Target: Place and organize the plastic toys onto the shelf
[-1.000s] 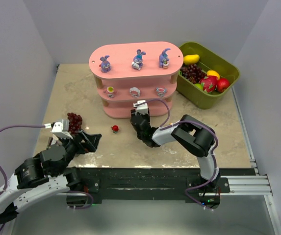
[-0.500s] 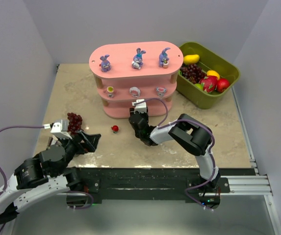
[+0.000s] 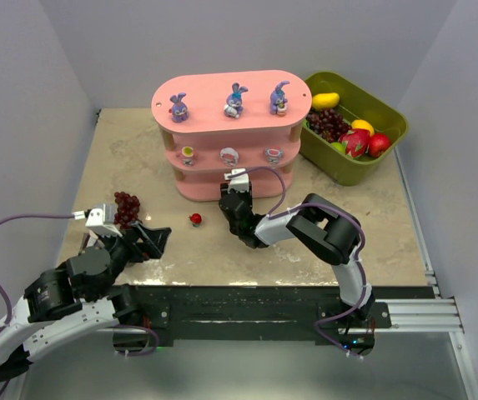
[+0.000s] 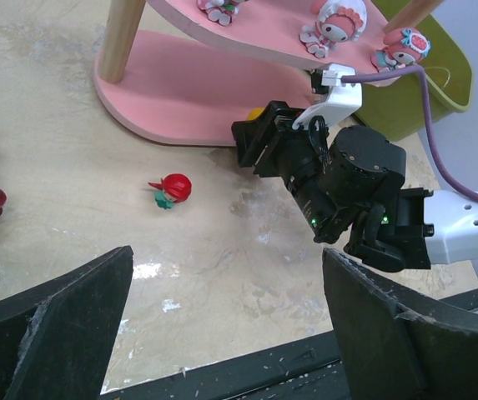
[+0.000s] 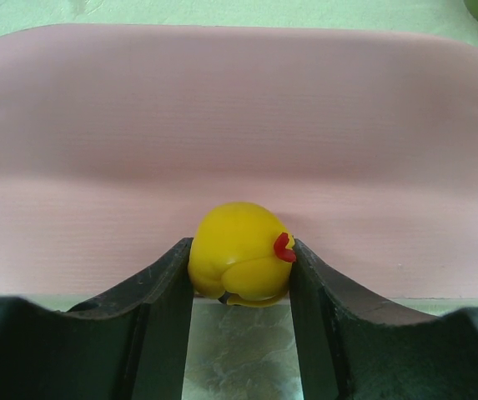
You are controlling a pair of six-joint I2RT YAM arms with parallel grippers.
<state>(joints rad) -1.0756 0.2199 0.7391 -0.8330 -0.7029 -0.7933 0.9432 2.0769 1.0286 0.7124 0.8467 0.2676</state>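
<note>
A small rounded yellow toy (image 5: 237,250) is grasped between the jaws of the right gripper (image 5: 240,268), one jaw pressed against each of its sides. The toy is slightly wider than it is tall, so its long axis runs side to side across the jaws. A little red mark on it points to the right of the right wrist view.

The toy sits at the front edge of the bottom board of the pink shelf (image 3: 190,188). It cannot be told whether the toy touches the board. The pale marbled table (image 3: 389,217) shows just below it.

From above, the right arm reaches low across the table, with its gripper aimed at the middle of the shelf's lowest tier. Three pink-and-white toys (image 3: 228,156) stand in a row on the middle board. Three purple-blue bunnies (image 3: 236,101) stand upright in a row on the top board.

A small red toy (image 4: 172,190) lies on the table in front of the shelf, left of the right gripper and apart from it. Its red rounded end points right in the left wrist view.

The left gripper (image 4: 226,317) hovers near the table's front left, its jaws spread wide with nothing between them. A dark grape bunch (image 3: 126,208) lies just beside it. A green bin (image 3: 389,112) of fruit stands to the right of the shelf.
</note>
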